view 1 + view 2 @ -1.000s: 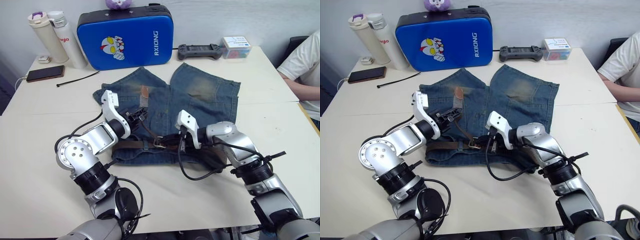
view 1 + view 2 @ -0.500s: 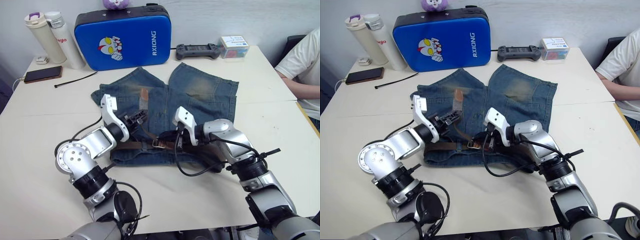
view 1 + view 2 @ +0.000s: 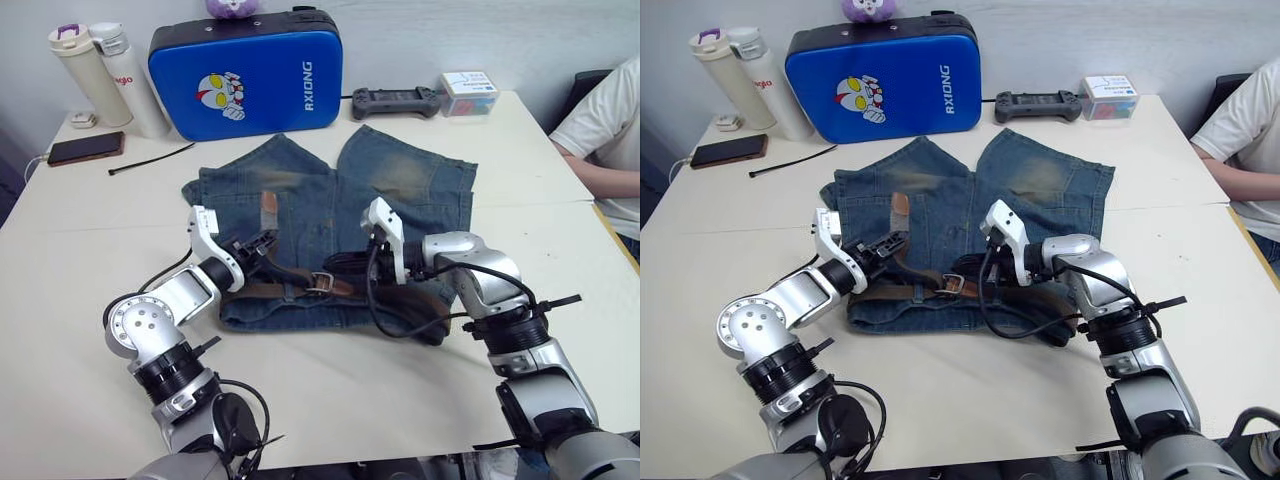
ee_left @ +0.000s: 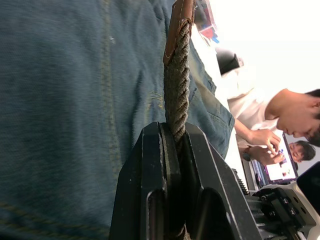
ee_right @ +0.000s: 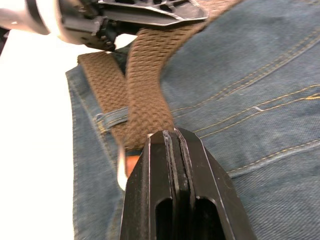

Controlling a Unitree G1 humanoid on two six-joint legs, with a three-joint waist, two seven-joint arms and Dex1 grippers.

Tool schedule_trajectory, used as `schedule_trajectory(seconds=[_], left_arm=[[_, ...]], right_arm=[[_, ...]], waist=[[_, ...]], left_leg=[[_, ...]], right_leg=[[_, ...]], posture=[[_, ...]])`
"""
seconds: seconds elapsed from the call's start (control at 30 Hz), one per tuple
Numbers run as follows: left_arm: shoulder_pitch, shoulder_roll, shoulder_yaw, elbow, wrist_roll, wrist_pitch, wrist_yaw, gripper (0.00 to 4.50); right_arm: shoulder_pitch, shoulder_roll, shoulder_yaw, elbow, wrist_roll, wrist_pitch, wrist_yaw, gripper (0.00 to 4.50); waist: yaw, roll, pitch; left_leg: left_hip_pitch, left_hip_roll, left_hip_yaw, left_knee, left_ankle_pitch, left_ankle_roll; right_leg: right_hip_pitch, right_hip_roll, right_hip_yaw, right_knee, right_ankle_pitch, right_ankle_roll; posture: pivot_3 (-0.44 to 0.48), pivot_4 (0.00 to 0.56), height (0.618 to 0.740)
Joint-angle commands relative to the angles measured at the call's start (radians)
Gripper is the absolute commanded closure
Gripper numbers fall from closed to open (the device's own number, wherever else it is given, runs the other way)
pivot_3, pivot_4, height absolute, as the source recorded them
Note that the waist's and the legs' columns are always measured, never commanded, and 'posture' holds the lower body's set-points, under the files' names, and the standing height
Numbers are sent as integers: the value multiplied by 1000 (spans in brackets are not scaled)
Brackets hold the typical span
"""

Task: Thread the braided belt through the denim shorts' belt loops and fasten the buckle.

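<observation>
White tabletop [image 3: 90, 240], denim shorts [image 3: 400, 190] spread flat with waistband nearest, braided belt [image 3: 290, 288] along it: left gripper [image 3: 262, 243] pinches the free end up to draw it past the buckle [image 3: 322, 284], right gripper [image 3: 338, 264] closed, empty.

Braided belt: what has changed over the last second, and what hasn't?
The left gripper, shut on the braided belt, has drawn the free tan end toward the robot's left. The right gripper has risen a little, staying over the buckle. The denim shorts stayed put.
</observation>
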Motion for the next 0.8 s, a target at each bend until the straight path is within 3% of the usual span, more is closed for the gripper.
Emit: schedule_trajectory(seconds=[0.03, 0.8], left_arm=[[3, 21, -16, -20, -34, -19, -3, 4500], [-6, 45, -31, -22, -85, -35, 38, 4500]], right_arm=[[3, 10, 13, -29, 11, -9, 7, 4407], [-33, 73, 115, 179, -104, -154, 48, 4407]], waist=[[1, 0, 0], [-2, 0, 0]], left_leg=[[0, 0, 0, 0, 0, 0], [0, 0, 0, 0, 0, 0]], right_leg=[[0, 0, 0, 0, 0, 0], [0, 0, 0, 0, 0, 0]], posture=[[0, 150, 740], [0, 150, 740]])
